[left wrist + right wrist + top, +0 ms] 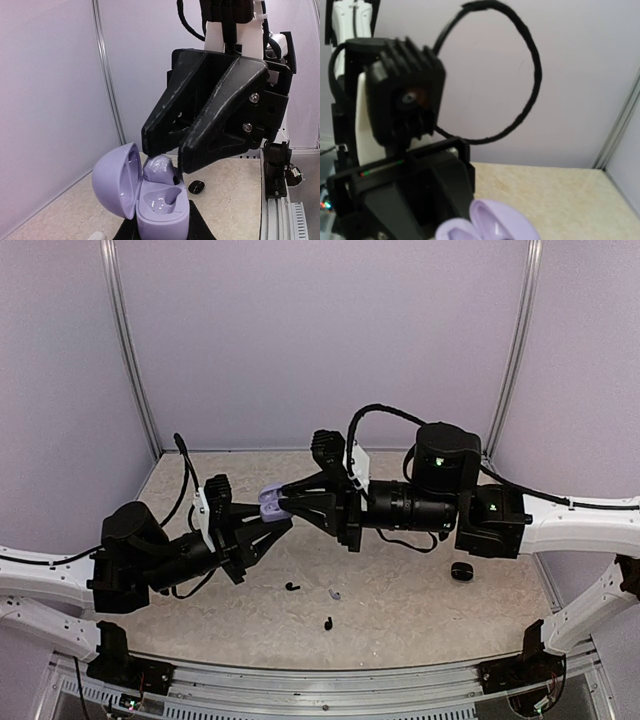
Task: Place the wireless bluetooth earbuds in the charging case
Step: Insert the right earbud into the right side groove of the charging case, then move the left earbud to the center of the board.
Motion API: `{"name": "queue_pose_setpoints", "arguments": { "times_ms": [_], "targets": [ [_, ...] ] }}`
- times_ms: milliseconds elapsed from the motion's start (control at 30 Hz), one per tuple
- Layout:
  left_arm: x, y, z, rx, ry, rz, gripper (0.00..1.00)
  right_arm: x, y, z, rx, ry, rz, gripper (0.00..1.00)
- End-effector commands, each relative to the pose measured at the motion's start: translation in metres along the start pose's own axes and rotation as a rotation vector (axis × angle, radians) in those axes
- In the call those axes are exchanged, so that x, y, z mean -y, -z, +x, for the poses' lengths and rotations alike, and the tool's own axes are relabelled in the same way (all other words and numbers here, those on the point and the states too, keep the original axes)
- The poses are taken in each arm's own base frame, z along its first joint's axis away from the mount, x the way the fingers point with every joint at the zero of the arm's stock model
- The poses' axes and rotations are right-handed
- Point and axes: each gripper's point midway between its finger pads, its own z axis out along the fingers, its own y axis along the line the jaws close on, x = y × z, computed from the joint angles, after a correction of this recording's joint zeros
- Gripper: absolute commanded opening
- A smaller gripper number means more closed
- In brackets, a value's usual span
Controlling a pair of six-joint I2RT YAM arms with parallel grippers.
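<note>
Table (420, 620): I saw a beige speckled top with pale panels around it.
Right arm (440, 490): it lay stretched leftward above the table, its tip meeting the left arm's near the middle.
Left arm (140, 560): it reached up and rightward from the near left corner.
Right gripper (167, 157): its two black fingers narrowed to a point right over the open case, and I read them as opening around the lavender earbud.
Left gripper (262, 515): it was clamped on the lavender case from below and held it off the table.
Lavender case (162, 210): its lid was swung open to the left, and the well nearer the camera was bare and glossy.
Black case (461, 571): it sat on the table, right of centre, under the right arm.
Lavender earbud (159, 169): it was at the far well. Whether it was seated I could not tell.
Black earbuds: one (291, 586) lay loose on the table and the other (328, 622) lay nearer me.
Pale earbud (334, 593): it lay just beyond the nearer black one.
</note>
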Motion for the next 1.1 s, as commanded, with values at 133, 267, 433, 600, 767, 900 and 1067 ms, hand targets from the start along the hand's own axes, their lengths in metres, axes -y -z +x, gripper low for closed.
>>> {"name": "queue_pose_setpoints", "arguments": {
  "times_ms": [133, 267, 433, 600, 767, 900, 1067],
  "targets": [
    [-0.016, 0.011, -0.013, 0.066, 0.081, -0.038, 0.0, 0.015, 0.019, -0.051, 0.053, 0.024, 0.046, 0.4],
    [-0.028, 0.02, -0.007, 0.064, 0.121, -0.079, 0.0, 0.022, 0.025, -0.042, 0.0, 0.005, 0.074, 0.49],
    [-0.039, 0.032, 0.0, 0.053, 0.166, -0.137, 0.0, 0.032, 0.039, 0.013, -0.146, -0.111, 0.112, 0.52],
    [-0.041, 0.038, 0.006, 0.043, 0.206, -0.154, 0.0, 0.041, 0.053, 0.096, -0.375, -0.251, 0.15, 0.51],
    [-0.043, 0.042, 0.008, 0.04, 0.217, -0.167, 0.0, 0.028, 0.066, 0.177, -0.572, -0.293, 0.163, 0.48],
    [-0.042, 0.042, 0.011, 0.041, 0.224, -0.164, 0.0, 0.015, 0.073, 0.222, -0.555, -0.373, 0.179, 0.47],
    [-0.04, 0.04, 0.012, 0.035, 0.224, -0.157, 0.0, 0.009, 0.074, 0.268, -0.579, -0.372, 0.194, 0.43]
  ]
}}
